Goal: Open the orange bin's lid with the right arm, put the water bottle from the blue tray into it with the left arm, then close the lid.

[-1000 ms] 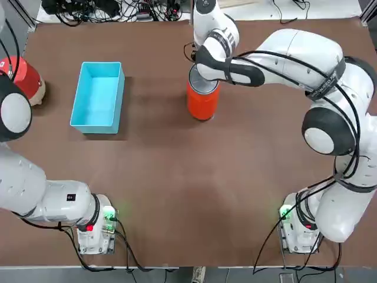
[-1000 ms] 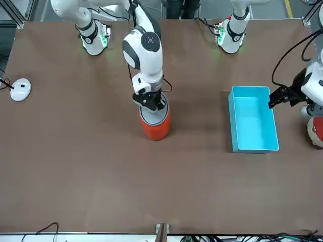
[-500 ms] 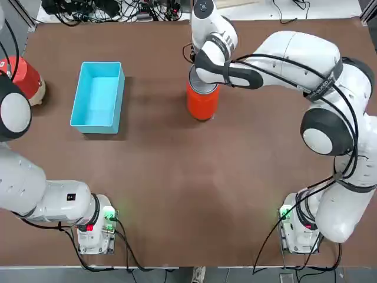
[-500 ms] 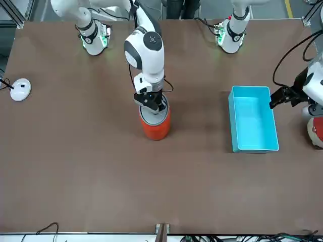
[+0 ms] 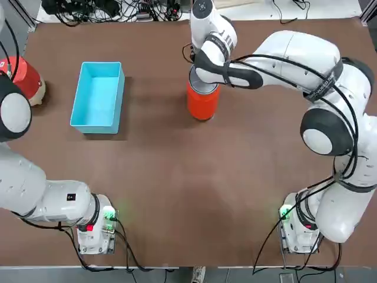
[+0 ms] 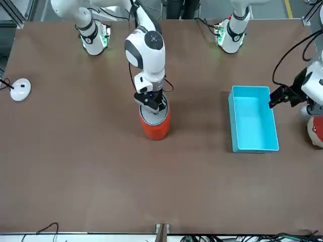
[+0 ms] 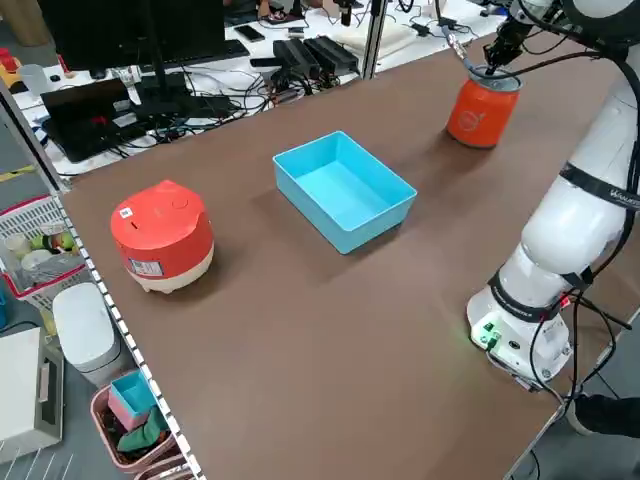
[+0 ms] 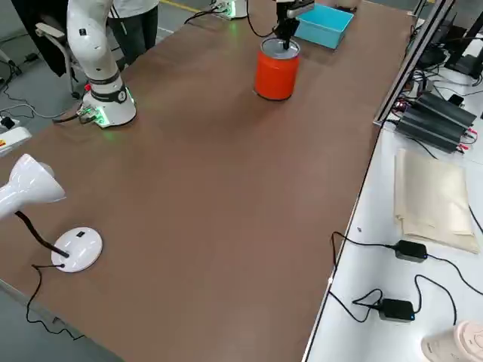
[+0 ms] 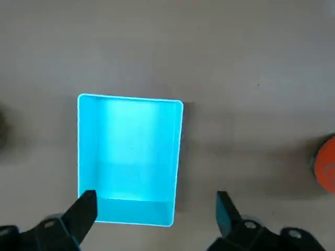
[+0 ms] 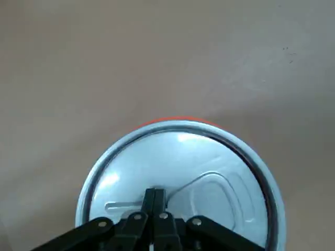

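Brown tabletop (image 5: 177, 194) spans the workspace, with a white desk (image 8: 377, 302) bearing cables, black adapters and a folded beige cloth (image 8: 438, 196) along its far side. Beyond the far left part of the table, a black monitor (image 7: 135, 30) is visible on a desk.

My right gripper (image 10: 154, 192) is at the orange bin (image 8: 275, 77), its fingers shut together and pointing down over the lid (image 10: 172, 151). I cannot tell whether the fingertips touch the metal. Nothing is gripped between them. The lid lies on the bin's top, covering the opening, and a raised loop shows on its surface. The bin stands upright to the right of the blue tray (image 7: 345, 195), apart from it.

My left gripper (image 9: 157, 194) hangs above the table at the left, near the tray, fingers wide open and holding nothing. Left of the tray sits a red-and-white rounded appliance (image 7: 165, 235), with a white label on its side. At the table's right side, a white lamp (image 8: 30, 185) is noted, its round base resting on the surface.
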Controlling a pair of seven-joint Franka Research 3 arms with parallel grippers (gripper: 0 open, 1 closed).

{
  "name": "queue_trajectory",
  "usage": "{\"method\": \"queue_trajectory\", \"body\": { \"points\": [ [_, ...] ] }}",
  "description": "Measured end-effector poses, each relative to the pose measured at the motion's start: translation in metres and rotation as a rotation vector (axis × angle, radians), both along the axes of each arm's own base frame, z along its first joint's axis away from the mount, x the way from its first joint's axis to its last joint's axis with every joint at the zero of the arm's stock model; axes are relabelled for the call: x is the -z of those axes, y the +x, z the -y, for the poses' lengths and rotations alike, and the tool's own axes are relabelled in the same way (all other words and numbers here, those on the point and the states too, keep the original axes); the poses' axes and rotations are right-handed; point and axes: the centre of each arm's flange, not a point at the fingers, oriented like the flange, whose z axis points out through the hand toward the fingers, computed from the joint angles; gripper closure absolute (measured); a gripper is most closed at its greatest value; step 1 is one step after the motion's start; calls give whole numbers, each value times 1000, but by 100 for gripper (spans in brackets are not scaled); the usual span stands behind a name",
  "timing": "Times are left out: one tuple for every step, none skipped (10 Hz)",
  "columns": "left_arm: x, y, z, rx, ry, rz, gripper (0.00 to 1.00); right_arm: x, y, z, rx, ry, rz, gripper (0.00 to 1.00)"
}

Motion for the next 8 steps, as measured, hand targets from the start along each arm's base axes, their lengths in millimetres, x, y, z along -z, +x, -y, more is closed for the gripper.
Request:
{"method": "queue_trajectory", "body": {
  "points": [
    [1,-1,0,10,9,-8,0,-6,-1,5,-16,-27,-22,99],
    [2,-2,2,16,13,-19,0,-22,3,16,-29,-38,-46,99],
    [2,-3,3,18,13,-26,0,-46,10,35,-45,-34,-74,99],
    [3,-3,5,20,13,-28,0,-75,19,63,-62,-27,-102,99],
    [3,-4,6,21,13,-29,0,-103,28,96,-79,-24,-132,99],
    [3,-4,6,22,13,-29,0,-124,39,134,-100,-20,-161,99],
    [3,-4,6,22,14,-30,0,-139,51,172,-120,-19,-184,99],
    [3,-4,5,21,14,-31,0,-148,62,207,-138,-23,-204,99]
  ]
}}
